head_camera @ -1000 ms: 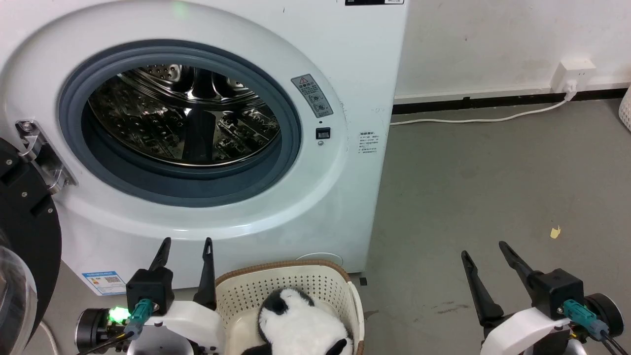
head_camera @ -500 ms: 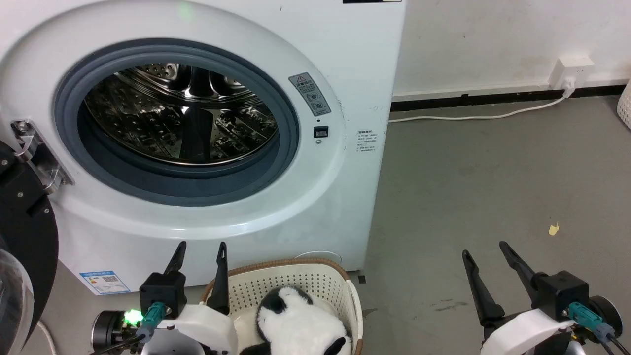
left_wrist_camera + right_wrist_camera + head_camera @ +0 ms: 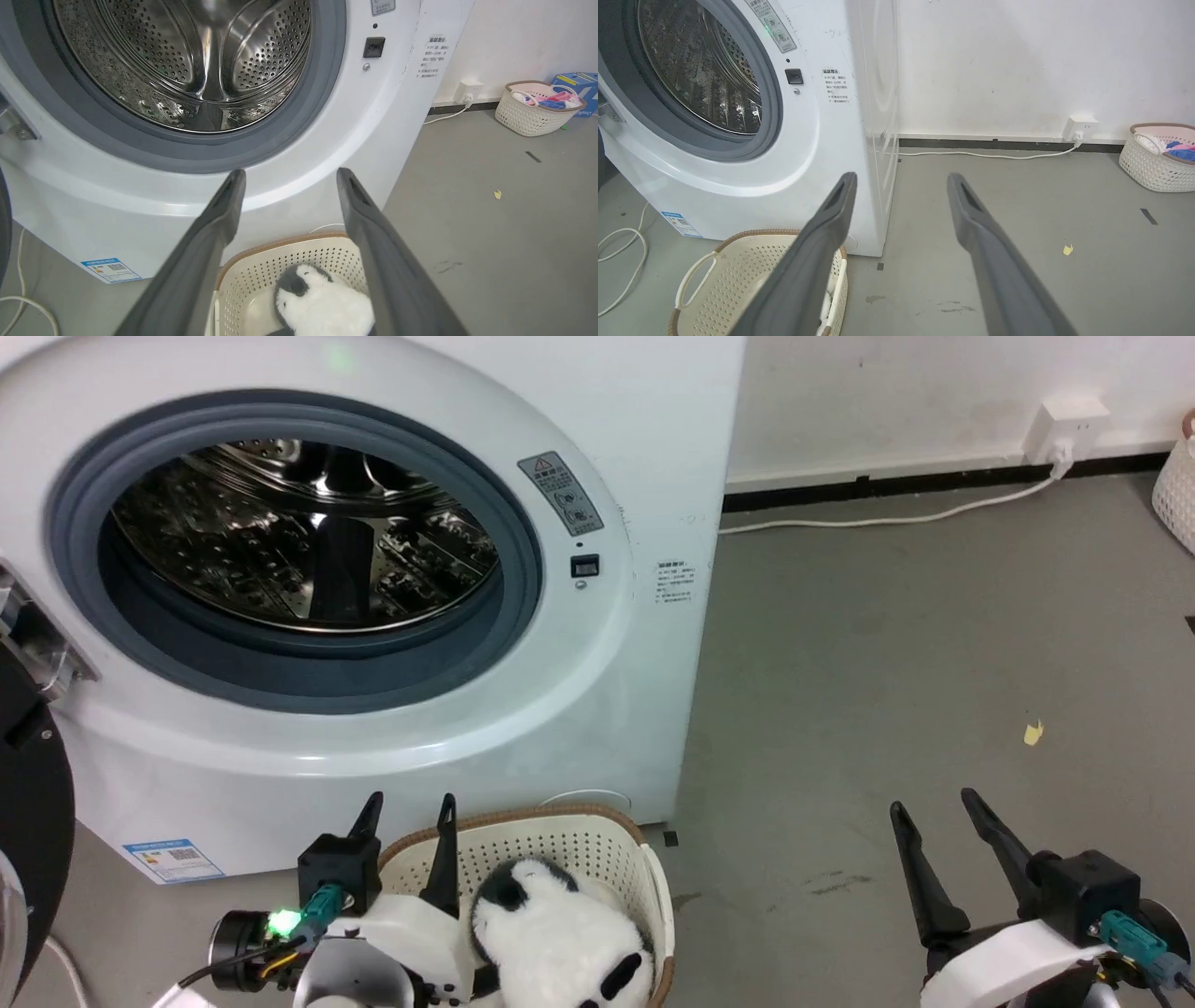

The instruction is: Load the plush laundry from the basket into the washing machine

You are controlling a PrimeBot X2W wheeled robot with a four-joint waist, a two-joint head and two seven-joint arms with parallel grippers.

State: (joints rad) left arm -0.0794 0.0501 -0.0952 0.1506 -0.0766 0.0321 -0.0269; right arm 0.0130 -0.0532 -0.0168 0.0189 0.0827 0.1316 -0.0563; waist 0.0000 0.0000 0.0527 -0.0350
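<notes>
Grey floor (image 3: 887, 663): cream perforated basket (image 3: 569, 857) with black-and-white plush panda (image 3: 560, 943) is parked at 6 o'clock of white washer (image 3: 607, 709), shortening transfer; left gripper (image 3: 411, 799) spread, empty.

- A grey warning label (image 3: 560, 493) with a triangle sign is sitting at 2 o'clock of the washing machine (image 3: 607, 709) porthole (image 3: 280, 672), its print too small to read.
- A text sticker (image 3: 676, 582) is showing at 3 o'clock, illegible.
- A blue-edged QR label (image 3: 173, 859) is showing at 7 o'clock, unreadable.

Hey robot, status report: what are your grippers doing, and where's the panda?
Left gripper open by the basket; right gripper open over floor. Panda in basket, ungrasped. Washing machine open, nothing blocking.
</notes>
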